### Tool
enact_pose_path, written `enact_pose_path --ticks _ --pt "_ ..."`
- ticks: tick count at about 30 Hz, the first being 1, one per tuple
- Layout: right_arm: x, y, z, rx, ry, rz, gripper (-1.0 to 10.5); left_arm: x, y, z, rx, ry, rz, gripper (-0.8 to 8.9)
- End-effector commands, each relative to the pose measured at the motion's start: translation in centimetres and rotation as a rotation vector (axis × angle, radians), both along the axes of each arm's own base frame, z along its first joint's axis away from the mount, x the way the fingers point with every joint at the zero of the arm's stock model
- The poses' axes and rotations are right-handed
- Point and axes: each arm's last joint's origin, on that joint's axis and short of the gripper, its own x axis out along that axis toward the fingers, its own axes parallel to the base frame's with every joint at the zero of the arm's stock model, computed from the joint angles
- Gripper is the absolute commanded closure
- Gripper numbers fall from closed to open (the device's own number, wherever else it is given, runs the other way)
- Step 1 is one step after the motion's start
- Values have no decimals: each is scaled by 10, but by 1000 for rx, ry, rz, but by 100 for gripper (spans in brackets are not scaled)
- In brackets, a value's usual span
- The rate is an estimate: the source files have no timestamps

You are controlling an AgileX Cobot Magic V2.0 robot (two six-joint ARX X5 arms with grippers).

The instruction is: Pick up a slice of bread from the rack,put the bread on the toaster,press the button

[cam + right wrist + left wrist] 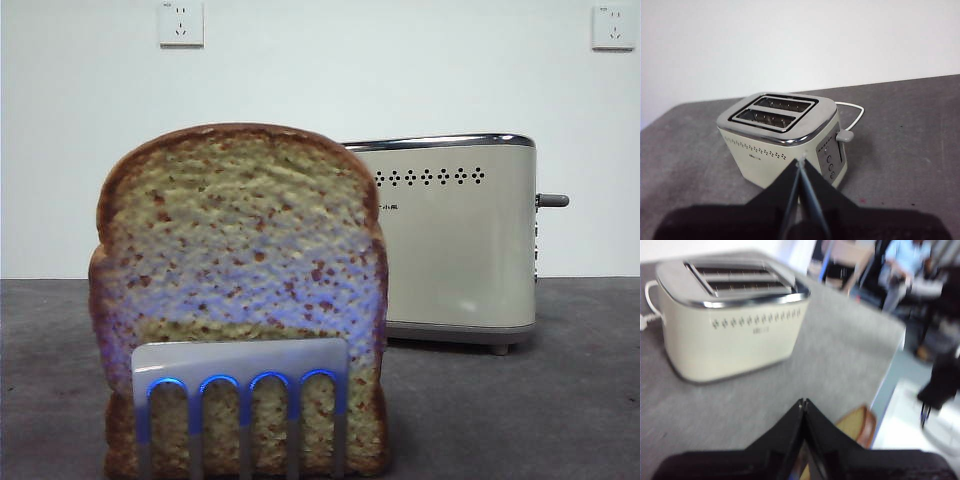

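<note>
A thick slice of bread (240, 270) with a dark crust stands upright in the small steel rack (240, 362) close to the front camera. Behind it to the right stands the cream toaster (460, 250), its grey button (553, 200) jutting from the right end. The left wrist view shows my left gripper (803, 403) shut and empty above the table, with the toaster (735, 325) beyond it and part of the bread (857, 424) just past its jaws. My right gripper (800, 162) is shut and empty, held high and well back from the toaster (782, 137).
The grey table (560, 400) ends at an edge (890, 380) near the bread. A white power cord (852, 107) loops behind the toaster. Two wall sockets (181, 23) sit high on the white wall. People and furniture show blurred beyond the table.
</note>
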Motion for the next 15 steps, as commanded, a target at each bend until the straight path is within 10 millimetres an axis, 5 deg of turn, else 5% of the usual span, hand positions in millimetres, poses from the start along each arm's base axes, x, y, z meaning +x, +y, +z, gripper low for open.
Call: enact_pose_path --ticks 1,11,15 --pt "5 0 7 -53 10 15 946 1 -3 4 182 -107 -92 817" --pt "27 1 22 -55 205 22 946 18 -24 9 337 -22 -210 805" --pt "37 1 28 -99 227 35 946 22 -36 3 404 -8 -254 630"
